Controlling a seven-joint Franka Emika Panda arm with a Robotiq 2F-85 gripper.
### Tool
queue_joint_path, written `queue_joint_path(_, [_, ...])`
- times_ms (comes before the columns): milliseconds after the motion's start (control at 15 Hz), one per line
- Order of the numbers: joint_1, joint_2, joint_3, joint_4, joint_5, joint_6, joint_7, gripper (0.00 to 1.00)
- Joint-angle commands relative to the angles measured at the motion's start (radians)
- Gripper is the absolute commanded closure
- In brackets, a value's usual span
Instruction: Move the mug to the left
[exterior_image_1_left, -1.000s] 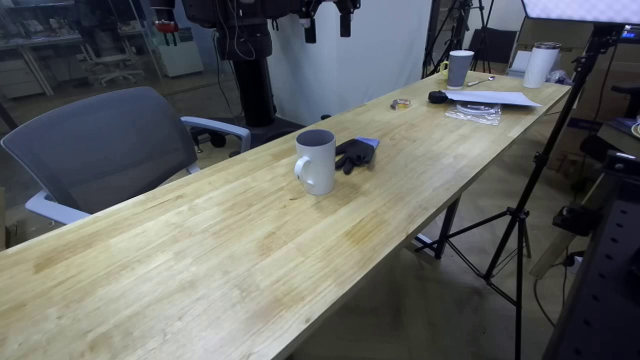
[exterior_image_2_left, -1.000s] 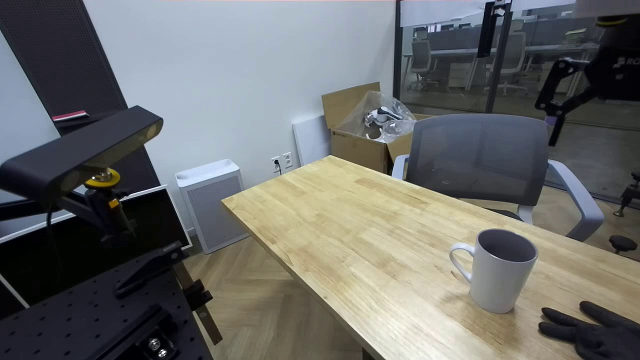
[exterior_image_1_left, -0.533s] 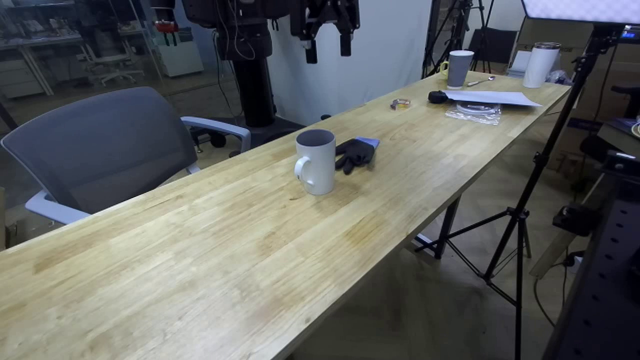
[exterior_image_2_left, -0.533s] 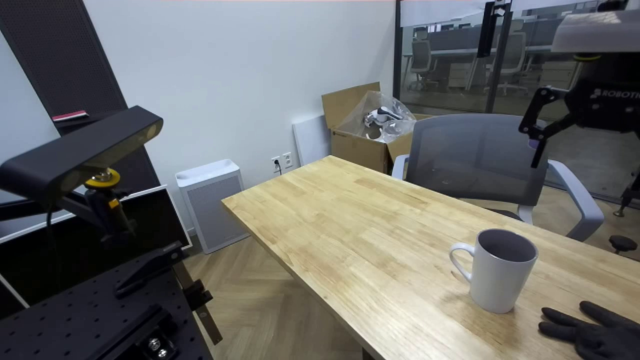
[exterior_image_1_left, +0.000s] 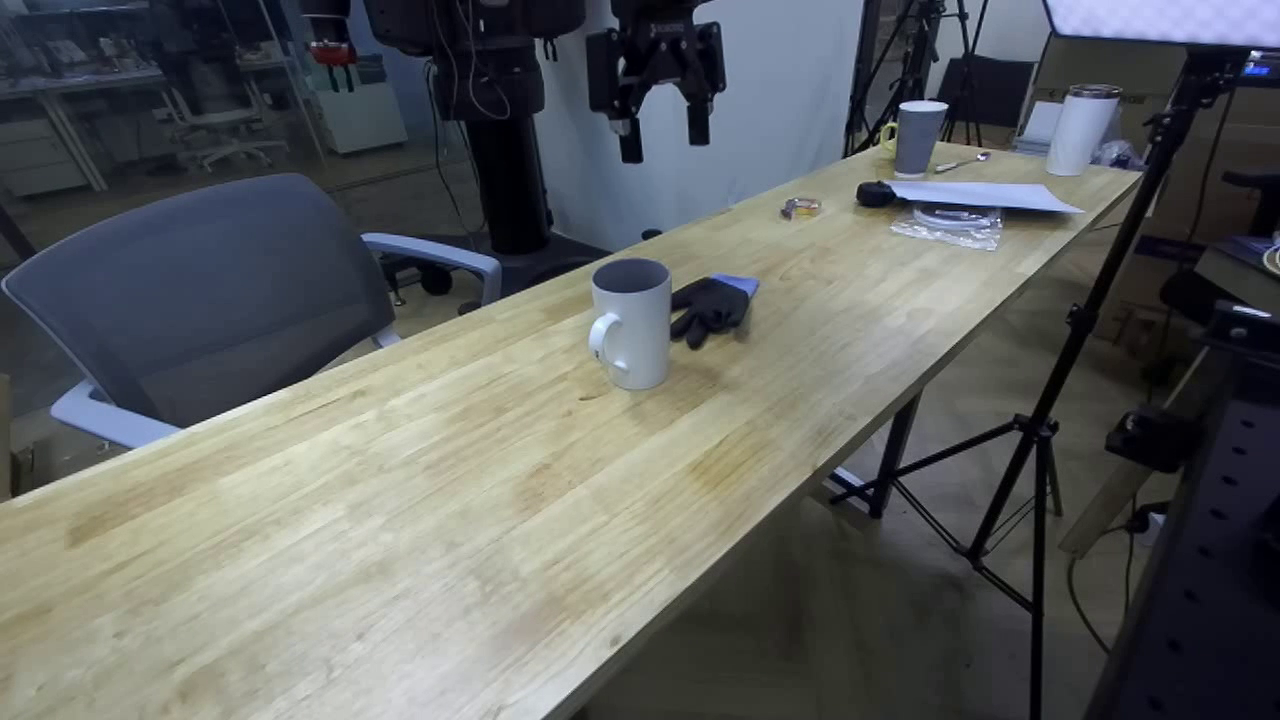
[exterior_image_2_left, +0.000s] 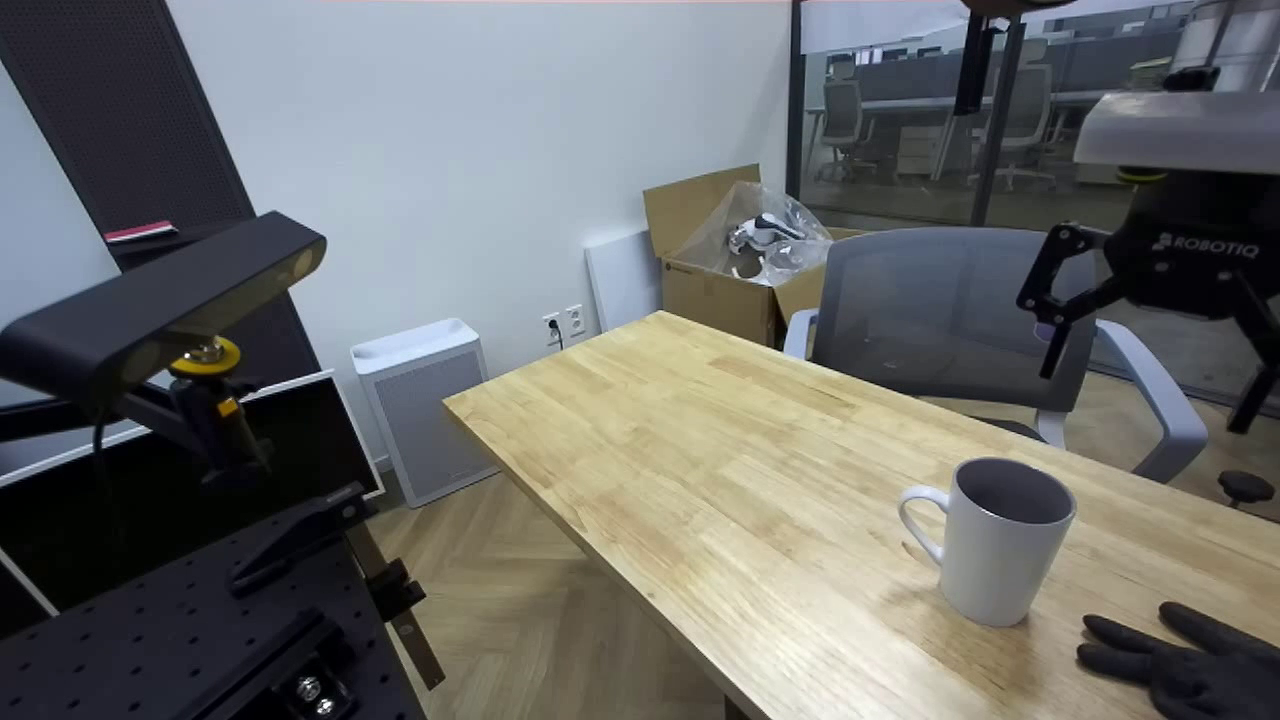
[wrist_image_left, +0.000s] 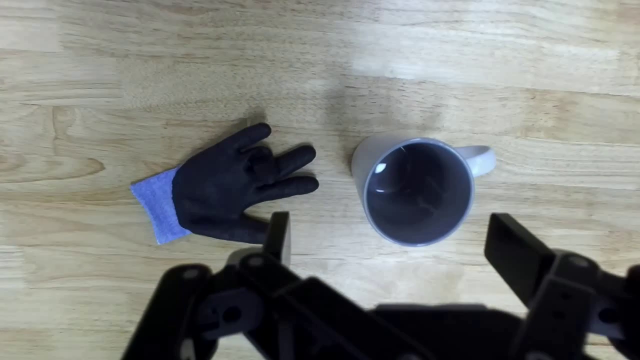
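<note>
your gripper (exterior_image_1_left: 665, 144) hangs well apart from the mug (exterior_image_2_left: 1003, 560)

you have the jaws spread wide, with nothing in their grasp, raised higher than the mug. the mug, white and upright, stands on the wooden table (exterior_image_2_left: 680, 440), its handle to the left in both exterior views. a dark glove (wrist_image_left: 210, 192) lies near it, to its left in your wrist view. in an exterior view, a grey cup (exterior_image_1_left: 918, 145) and a white tumbler (exterior_image_1_left: 1083, 135) stand at the far end.
</note>
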Motion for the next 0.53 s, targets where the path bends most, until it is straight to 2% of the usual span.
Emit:
queue_joint_path(0, [-0.002, 0.01, 0.0, -0.006, -0.047, 0.028, 0.065, 0.0])
queue_joint_path(467, [0.003, 0.039, -0.008, -0.03, -0.088, 0.098, 0.121, 0.0])
